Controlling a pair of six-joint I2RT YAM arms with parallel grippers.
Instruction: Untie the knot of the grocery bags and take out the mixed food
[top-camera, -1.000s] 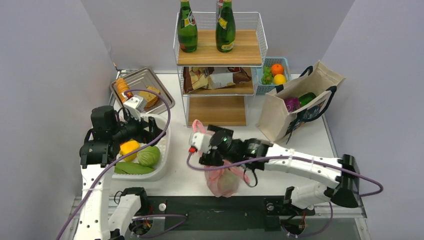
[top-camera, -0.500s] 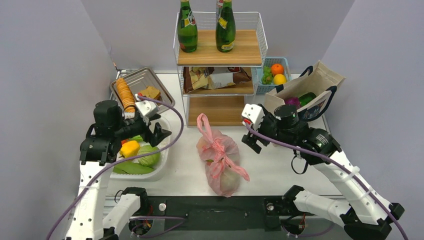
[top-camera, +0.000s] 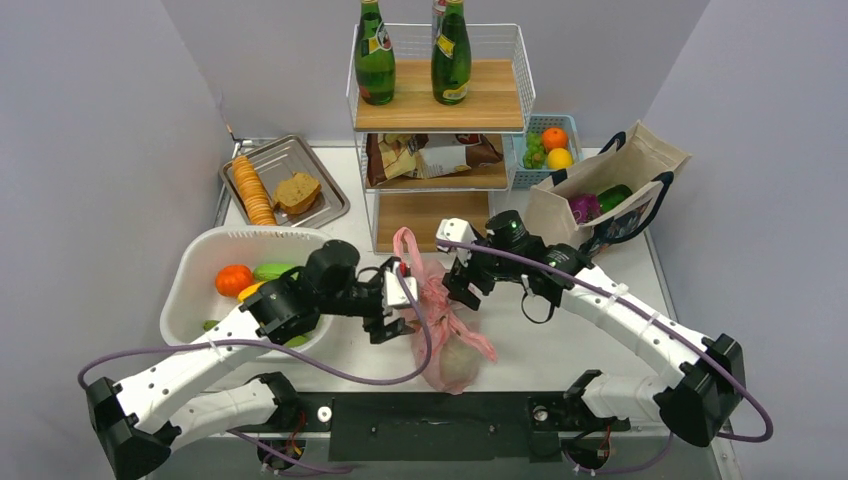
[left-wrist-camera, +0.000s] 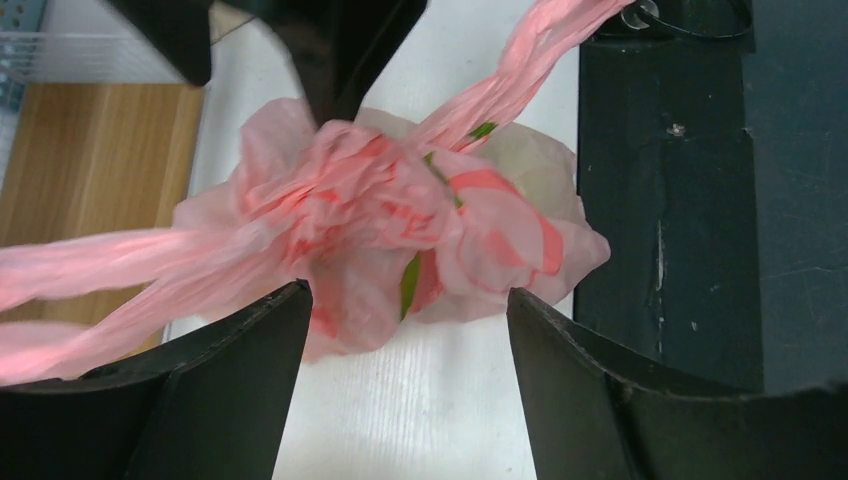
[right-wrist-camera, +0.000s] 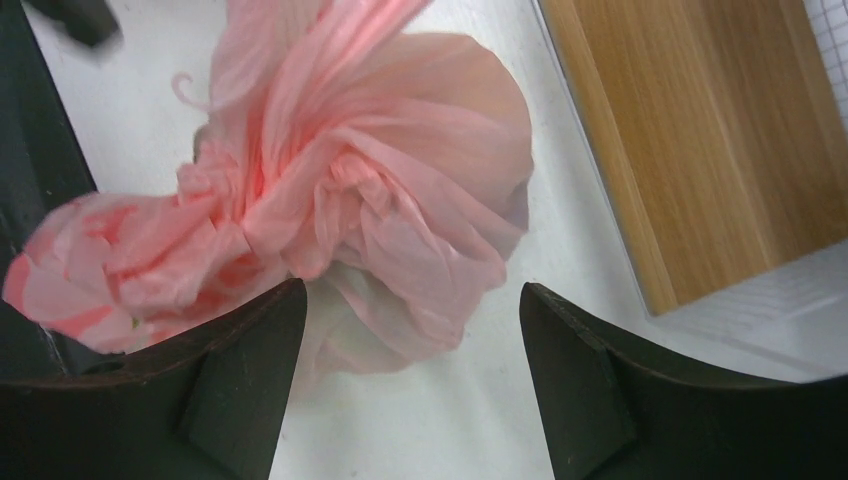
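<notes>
**Both arms at the tied bag.** We see the pink bag (top-camera: 447, 335) lying on the white table (top-camera: 510, 350) near its front edge. It sits in front of the wire shelf (top-camera: 440, 150), between the white tub (top-camera: 190, 262) and the canvas tote (top-camera: 560, 225). The knot (left-wrist-camera: 350, 195) is a crumpled bunch of the two handles on the top of the bag. One handle loop trails toward the shelf and another toward the table's front edge. Some food (top-camera: 456, 362) shows only as a pale rounded shape through the plastic, and we cannot tell what it is.

The left gripper (top-camera: 398, 312) reaches in from the tub side. Its jaws are spread, and the knotted bunch sits ahead of them. The right gripper (top-camera: 462, 290) comes in from the opposite side, also spread wide but short of the same bunch. Neither gripper pinches the plastic. We cannot tell whether any fingertip brushes it. In the left wrist view, the right gripper's dark fingers (left-wrist-camera: 345, 55) appear just beyond the knot.
</notes>
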